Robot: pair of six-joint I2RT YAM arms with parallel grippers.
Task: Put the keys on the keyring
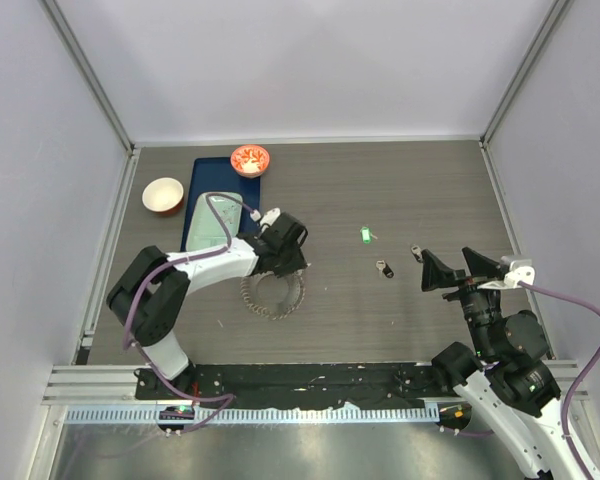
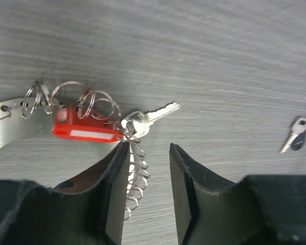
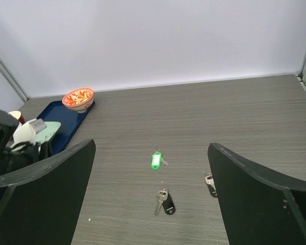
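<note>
The keyring [image 2: 7, 127] is a flat silvery ring with small split rings along its rim; it lies on the table [image 1: 273, 295]. A red-tagged key [image 2: 86, 128] hangs on one of those rings, its silver blade [image 2: 160, 111] pointing right. My left gripper [image 2: 149, 148] hovers just behind it, jaws partly apart, nothing clamped; a row of small rings lies against the left finger [image 2: 115, 189]. A green key [image 3: 155, 161] and two black keys [image 3: 166, 201] [image 3: 210, 185] lie loose ahead of my right gripper [image 3: 152, 148], which stands wide open and empty.
A blue tray [image 1: 202, 180] at the back left carries a red patterned bowl [image 1: 250, 159] and a pale green piece [image 1: 208, 225]. A cream bowl [image 1: 163, 196] sits left of the tray. Walls close in the table on three sides.
</note>
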